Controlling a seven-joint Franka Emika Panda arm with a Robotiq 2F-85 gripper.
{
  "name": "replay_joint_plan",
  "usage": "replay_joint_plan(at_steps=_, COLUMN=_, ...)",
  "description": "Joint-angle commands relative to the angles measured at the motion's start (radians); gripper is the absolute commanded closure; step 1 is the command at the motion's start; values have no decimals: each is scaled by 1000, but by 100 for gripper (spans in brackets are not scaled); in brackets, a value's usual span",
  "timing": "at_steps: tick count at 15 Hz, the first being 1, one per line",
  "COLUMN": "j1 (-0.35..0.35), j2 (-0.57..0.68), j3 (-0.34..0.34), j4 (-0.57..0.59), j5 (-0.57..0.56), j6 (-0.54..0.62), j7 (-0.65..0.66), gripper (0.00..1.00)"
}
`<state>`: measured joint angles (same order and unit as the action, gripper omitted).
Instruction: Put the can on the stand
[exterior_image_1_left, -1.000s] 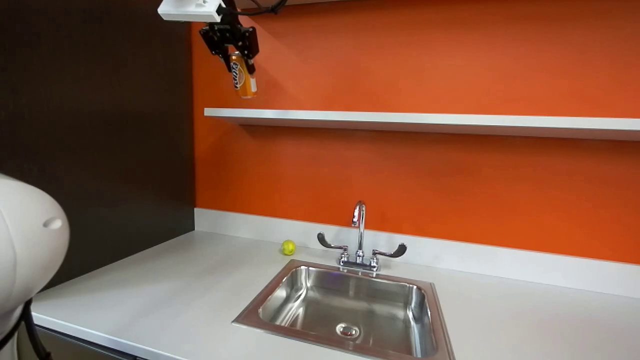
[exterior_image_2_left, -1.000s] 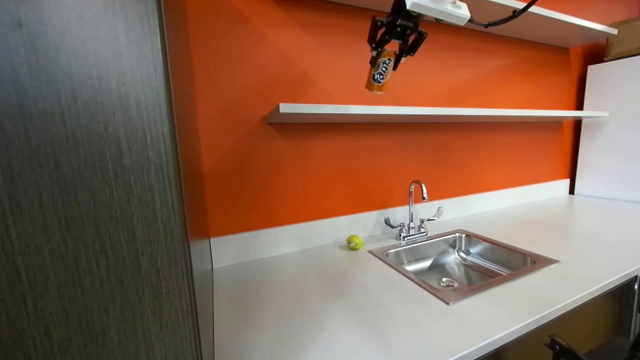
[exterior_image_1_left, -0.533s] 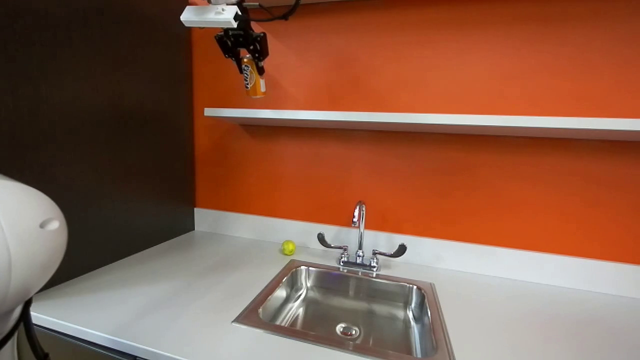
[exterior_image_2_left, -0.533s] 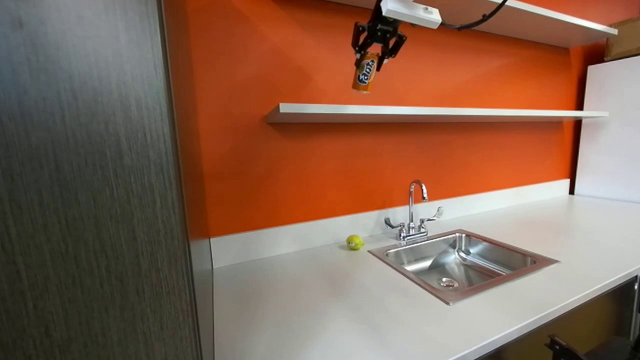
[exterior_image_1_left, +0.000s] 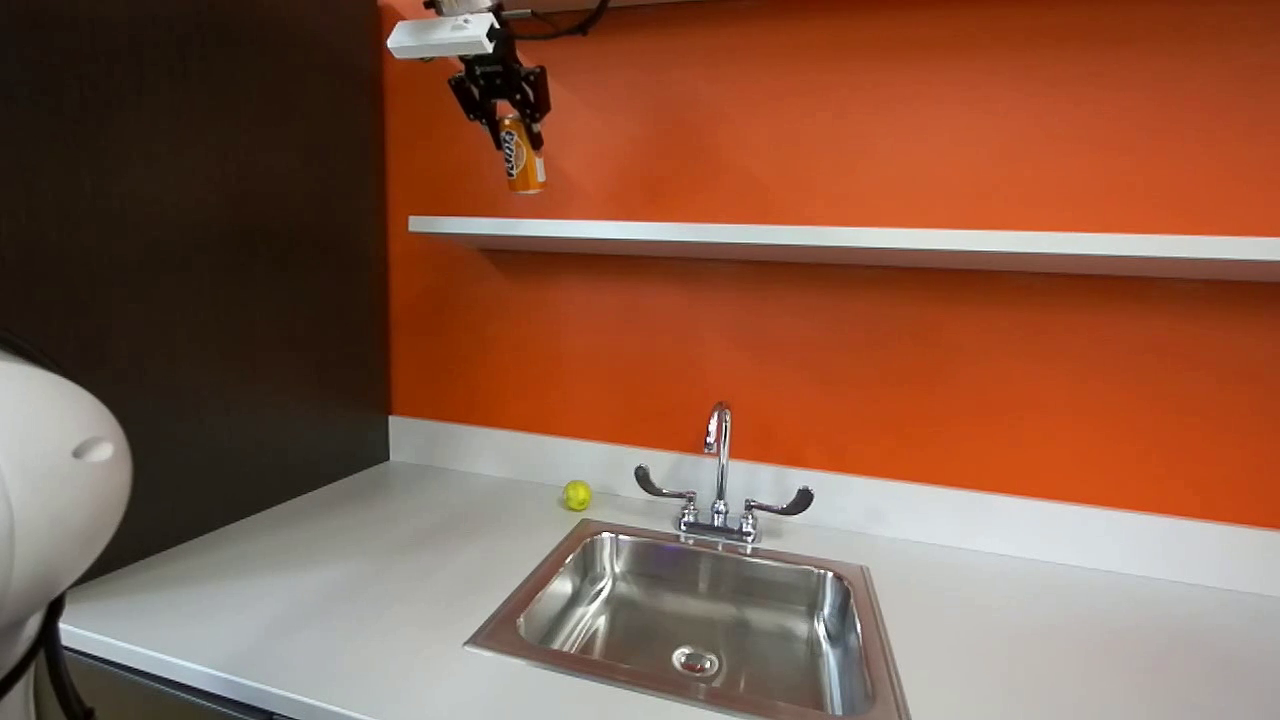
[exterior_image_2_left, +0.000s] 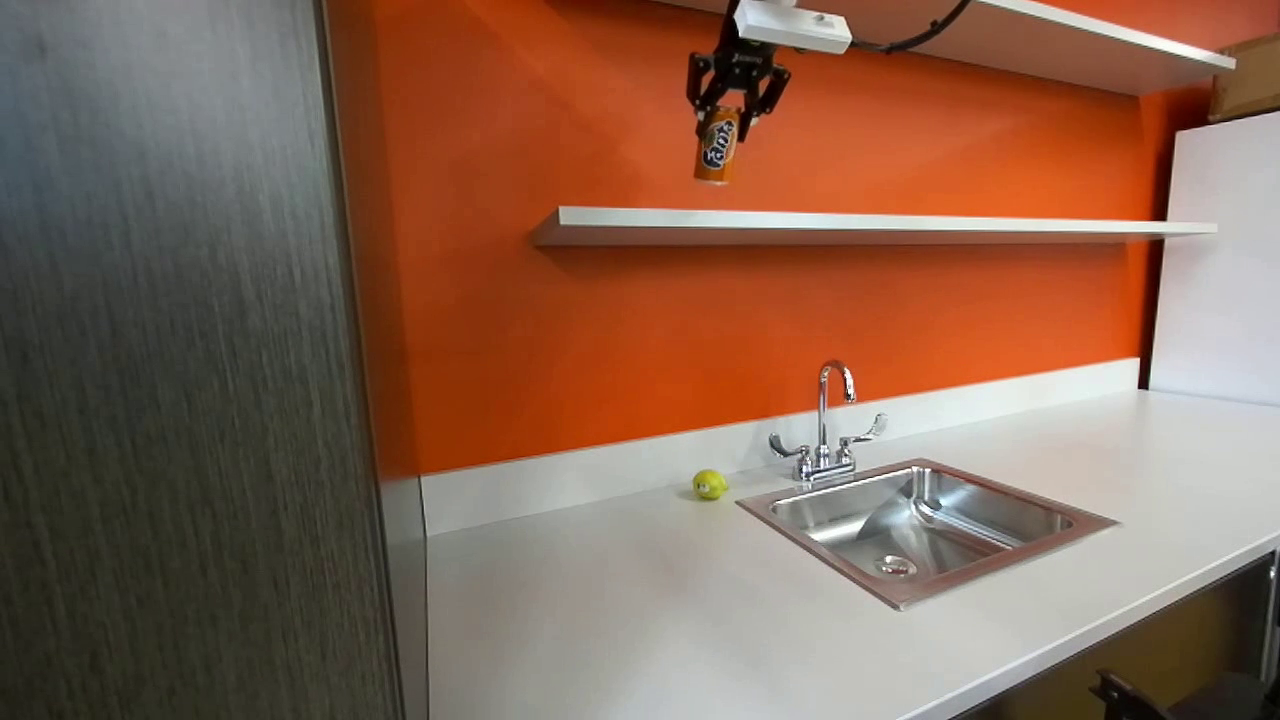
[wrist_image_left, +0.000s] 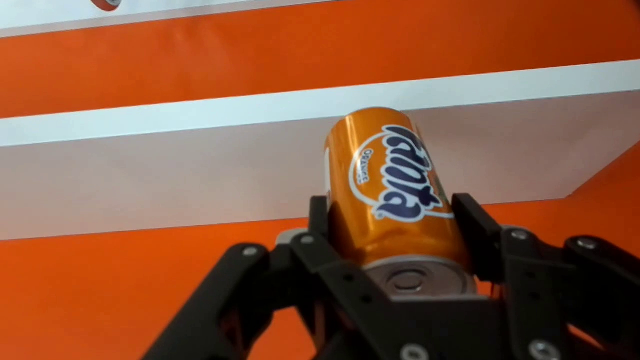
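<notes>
The orange can (exterior_image_1_left: 524, 168) shows in both exterior views, here too (exterior_image_2_left: 716, 160), and large in the wrist view (wrist_image_left: 385, 165). My black gripper (exterior_image_1_left: 517, 138) is shut on its upper part, one finger on each side. The can hangs nearly upright, slightly tilted, with its silvery top towards the palm. The long white shelf (exterior_image_1_left: 800, 236) is below the can; in an exterior view (exterior_image_2_left: 850, 223) a gap shows between them. In the wrist view the shelf (wrist_image_left: 150, 122) lies behind the can. I cannot tell whether the can is directly over the shelf.
A higher white shelf (exterior_image_2_left: 1100, 35) is above, near the arm. A dark panel (exterior_image_1_left: 200, 250) stands to the side. Below are the white countertop (exterior_image_1_left: 300, 570), steel sink (exterior_image_1_left: 560, 570), faucet (exterior_image_1_left: 720, 450) and yellow-green ball (exterior_image_1_left: 577, 495). A cardboard box (exterior_image_2_left: 1245, 80) sits high up.
My gripper has carried the can sideways, rightward in an exterior view and leftward in an exterior view from elsewhere. The can has become more upright. The grip has not changed.
</notes>
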<state>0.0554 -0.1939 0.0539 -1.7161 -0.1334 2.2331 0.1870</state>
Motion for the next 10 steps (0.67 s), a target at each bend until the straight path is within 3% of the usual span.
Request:
replay_joint_plan(at_steps=1, j1=-18, j2=86, j3=18, j4=139, j5=-34, j6=-85, j7=21, gripper=62)
replay_joint_plan(at_steps=10, j1=1, j2=262, j3=1, j4=337, j5=-73, j6=-180, j7=25, gripper=62)
